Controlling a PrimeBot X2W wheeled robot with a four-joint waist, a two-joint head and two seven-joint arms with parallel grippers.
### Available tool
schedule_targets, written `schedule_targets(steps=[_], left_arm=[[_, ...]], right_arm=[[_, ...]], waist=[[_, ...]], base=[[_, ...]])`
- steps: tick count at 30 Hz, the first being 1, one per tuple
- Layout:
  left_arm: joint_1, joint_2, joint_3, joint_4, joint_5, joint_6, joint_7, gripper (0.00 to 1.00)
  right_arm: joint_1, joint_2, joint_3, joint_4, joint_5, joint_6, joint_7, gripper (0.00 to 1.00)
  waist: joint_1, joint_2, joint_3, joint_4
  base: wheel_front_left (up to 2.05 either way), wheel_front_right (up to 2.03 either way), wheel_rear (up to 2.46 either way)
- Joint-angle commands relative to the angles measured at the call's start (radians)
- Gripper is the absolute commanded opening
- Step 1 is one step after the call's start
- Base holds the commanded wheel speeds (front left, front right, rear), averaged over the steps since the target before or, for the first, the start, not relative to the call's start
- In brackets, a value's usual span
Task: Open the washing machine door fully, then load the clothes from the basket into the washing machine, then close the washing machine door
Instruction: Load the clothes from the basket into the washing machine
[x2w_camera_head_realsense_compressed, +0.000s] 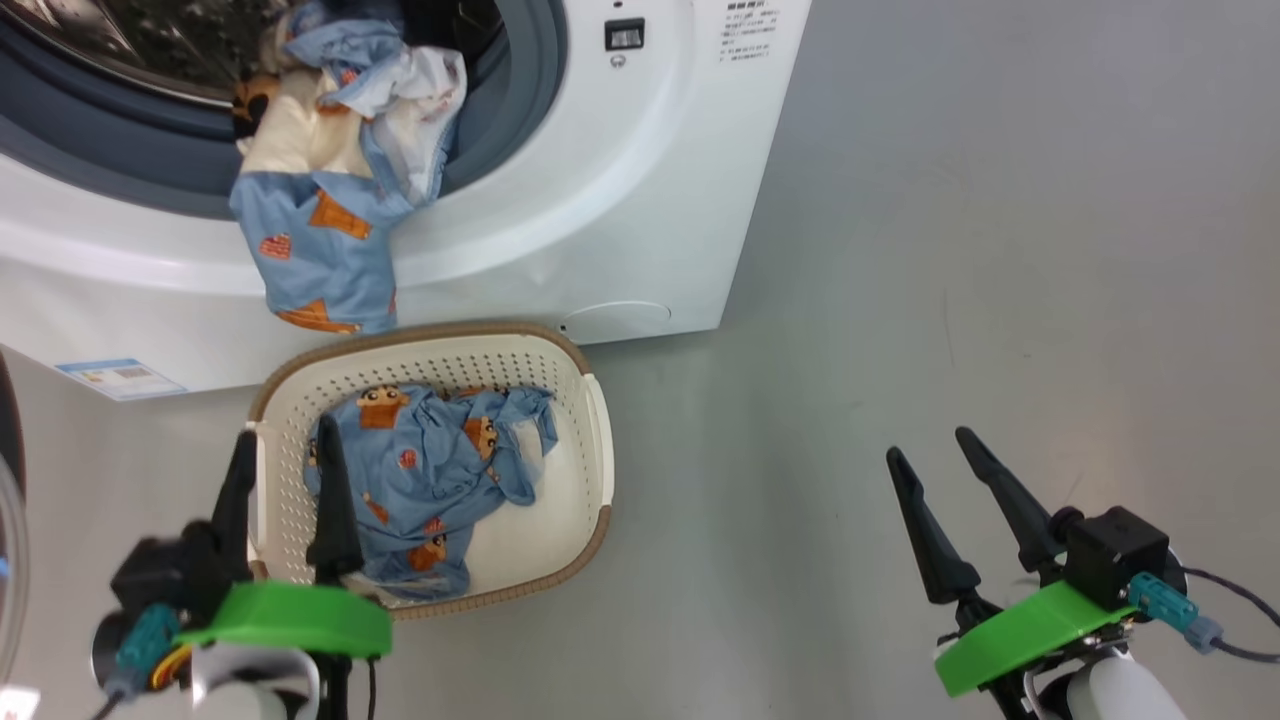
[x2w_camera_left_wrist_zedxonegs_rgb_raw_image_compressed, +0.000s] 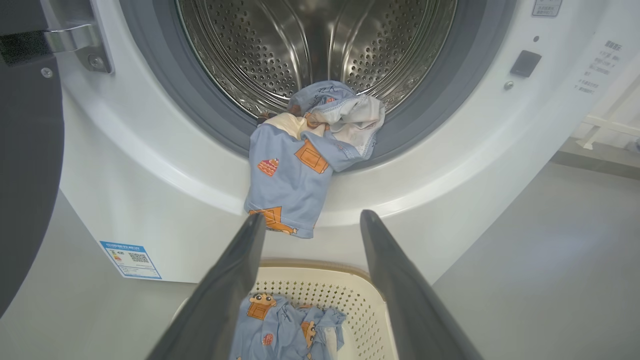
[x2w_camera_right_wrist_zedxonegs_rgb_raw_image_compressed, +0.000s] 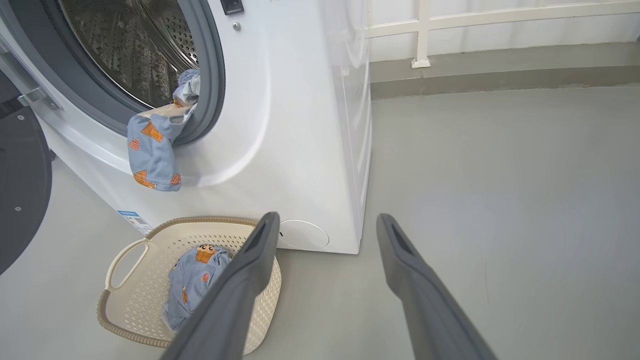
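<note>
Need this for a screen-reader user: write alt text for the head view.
A blue printed garment hangs half out of the open washing machine, draped over its front rim. On the floor below, a cream basket holds a second blue garment. The robot's left hand is open at the basket's left side; its right hand is open over the floor.

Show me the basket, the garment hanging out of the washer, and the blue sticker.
basket (x2w_camera_head_realsense_compressed: 440, 365): head view, bare perforated back wall.
hanging garment (x2w_camera_left_wrist_zedxonegs_rgb_raw_image_compressed: 290, 175): left wrist view, blue panel draped over the white front.
sticker (x2w_camera_left_wrist_zedxonegs_rgb_raw_image_compressed: 130, 260): left wrist view, its middle.
</note>
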Motion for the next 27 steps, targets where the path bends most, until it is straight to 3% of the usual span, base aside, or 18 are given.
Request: schedule_targets(steps=[1, 14, 27], left_arm=[[0.018, 0.026, 0.031, -0.036, 0.001, 0.006, -0.005, 1.00], [0.185, 0.026, 0.064, -0.126, -0.046, 0.031, -0.005, 1.00], [0.175, 0.026, 0.061, -0.149, -0.052, 0.036, -0.005, 1.00]], right_arm=[[0.026, 0.000, 0.024, -0.018, -0.011, 0.002, -0.005, 1.00], [0.055, -0.010, 0.018, -0.023, -0.011, 0.002, -0.005, 1.00], [0.043, -0.005, 0.014, -0.021, -0.014, 0.002, -0.005, 1.00]], waist=[[0.0000, 0.0000, -0.012, 0.002], [0.0000, 0.0000, -0.036, 0.003], [0.0000, 0.0000, -0.009, -0.018]], base=[[0.00, 0.00, 0.00], [0.00, 0.00, 0.00], [0.00, 0.00, 0.00]])
